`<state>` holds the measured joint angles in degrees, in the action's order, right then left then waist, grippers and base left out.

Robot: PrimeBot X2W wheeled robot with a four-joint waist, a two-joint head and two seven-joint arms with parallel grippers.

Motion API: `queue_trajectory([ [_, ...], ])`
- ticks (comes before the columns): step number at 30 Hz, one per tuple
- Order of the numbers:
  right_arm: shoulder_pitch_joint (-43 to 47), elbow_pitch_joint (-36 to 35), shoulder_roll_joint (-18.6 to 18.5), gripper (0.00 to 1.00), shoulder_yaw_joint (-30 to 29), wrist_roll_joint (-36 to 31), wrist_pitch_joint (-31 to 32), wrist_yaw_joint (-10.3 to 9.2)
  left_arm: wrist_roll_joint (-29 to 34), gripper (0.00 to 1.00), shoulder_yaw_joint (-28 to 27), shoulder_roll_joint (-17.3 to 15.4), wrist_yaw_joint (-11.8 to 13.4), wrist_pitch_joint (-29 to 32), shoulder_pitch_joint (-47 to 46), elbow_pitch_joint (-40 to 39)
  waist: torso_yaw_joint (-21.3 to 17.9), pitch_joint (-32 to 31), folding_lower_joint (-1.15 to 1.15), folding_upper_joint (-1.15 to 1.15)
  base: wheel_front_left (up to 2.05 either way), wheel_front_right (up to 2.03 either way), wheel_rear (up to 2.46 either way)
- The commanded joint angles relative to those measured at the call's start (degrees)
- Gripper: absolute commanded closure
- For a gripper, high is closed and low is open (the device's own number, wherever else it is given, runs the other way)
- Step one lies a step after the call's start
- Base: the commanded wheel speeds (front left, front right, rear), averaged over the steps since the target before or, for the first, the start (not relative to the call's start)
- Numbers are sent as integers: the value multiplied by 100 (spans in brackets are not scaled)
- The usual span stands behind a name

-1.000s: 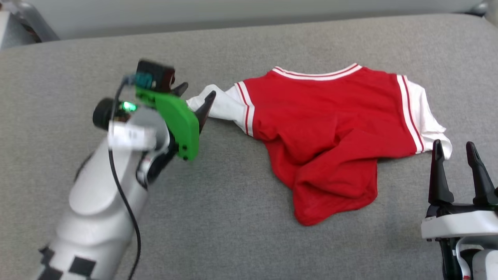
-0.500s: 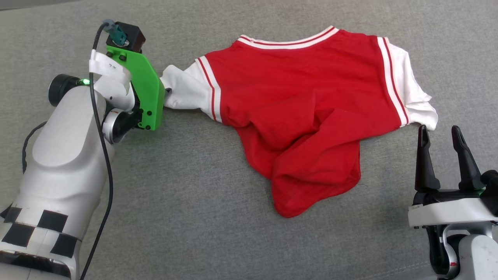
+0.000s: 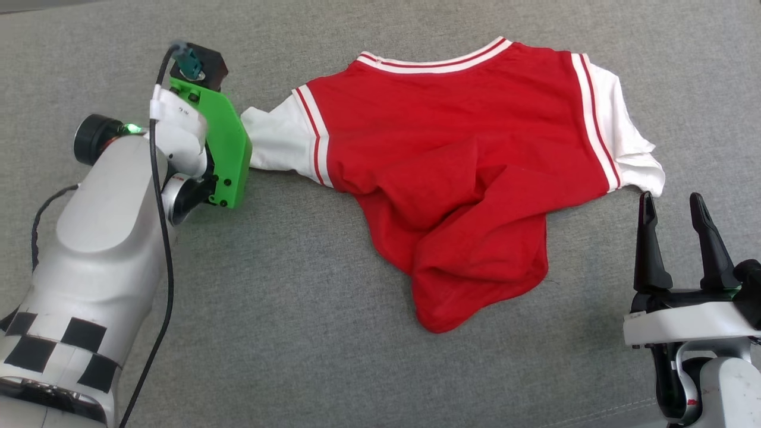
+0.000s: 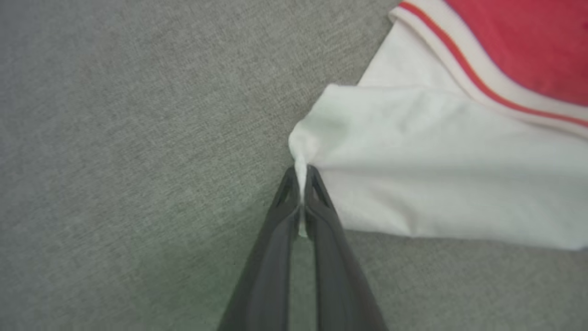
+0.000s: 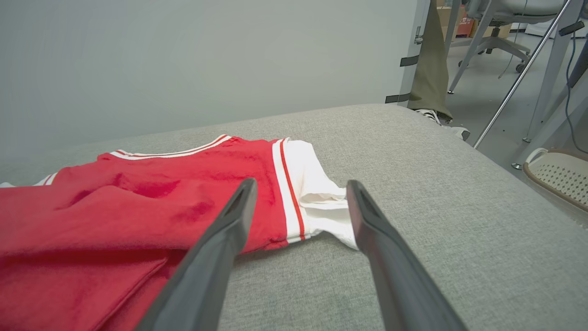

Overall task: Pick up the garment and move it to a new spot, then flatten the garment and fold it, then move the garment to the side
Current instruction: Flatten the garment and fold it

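Left gripper (image 4: 301, 174) first: its two dark fingers are pressed together on a thin fold of white cloth, the very tip of one sleeve cuff, low against the grey upholstered surface (image 3: 297, 309). A green mount (image 3: 229, 148) on that wrist covers the fingers from the head camera. Right gripper (image 3: 670, 199) stands with its fingers spread wide and nothing between them, pointing toward the other sleeve.

Room around them is generous. Between the two arms, on the near side of the garment, there is a broad bare stretch of grey fabric, and more lies to the left of the left arm. From the right wrist, the far edge meets a pale wall (image 5: 183, 55), and the right edge rounds off toward a floor with a person's trouser leg (image 5: 429, 59), chair legs and a pale perforated basket (image 5: 560, 177).

Between the grippers lies the garment (image 3: 452, 137) — red body, short white sleeves, red-and-white stripes at collar and shoulder seams. Its upper half is fairly flat, collar toward the far edge. Its lower half is rumpled and folded over itself, narrowing to a blunt point on the near side.

One sleeve runs straight into the left fingers; the other ends just beyond the right fingertips — touching or not, I cannot tell.
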<state>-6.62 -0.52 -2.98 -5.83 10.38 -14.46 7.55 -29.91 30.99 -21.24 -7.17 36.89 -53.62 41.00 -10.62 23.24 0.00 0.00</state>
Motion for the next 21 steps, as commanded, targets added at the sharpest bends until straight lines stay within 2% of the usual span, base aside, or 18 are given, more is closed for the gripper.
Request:
queue_trajectory([
  [1, -78, 15, 10, 0, -14, -12, -47, -6, -22, 100, 14, -93, -1, -81, 368, 202, 69, -106, 0, 0, 0, 0, 0],
  [10, 120, 128, 10, 0, -126, -141, 15, -6, -430, 100, -631, -419, 198, -1287, 904, -18, 386, -733, 0, 0, 0, 0, 0],
  [16, 292, 160, 10, 0, -167, -181, 192, -6, -704, 100, -794, -533, 235, -1447, 1630, -448, 635, -1121, 0, 0, 0, 0, 0],
  [21, 415, 154, 10, 0, -187, -180, 342, -6, -891, 100, -851, -544, 380, -1473, 2369, -887, 779, -1307, 0, 0, 0, 0, 0],
])
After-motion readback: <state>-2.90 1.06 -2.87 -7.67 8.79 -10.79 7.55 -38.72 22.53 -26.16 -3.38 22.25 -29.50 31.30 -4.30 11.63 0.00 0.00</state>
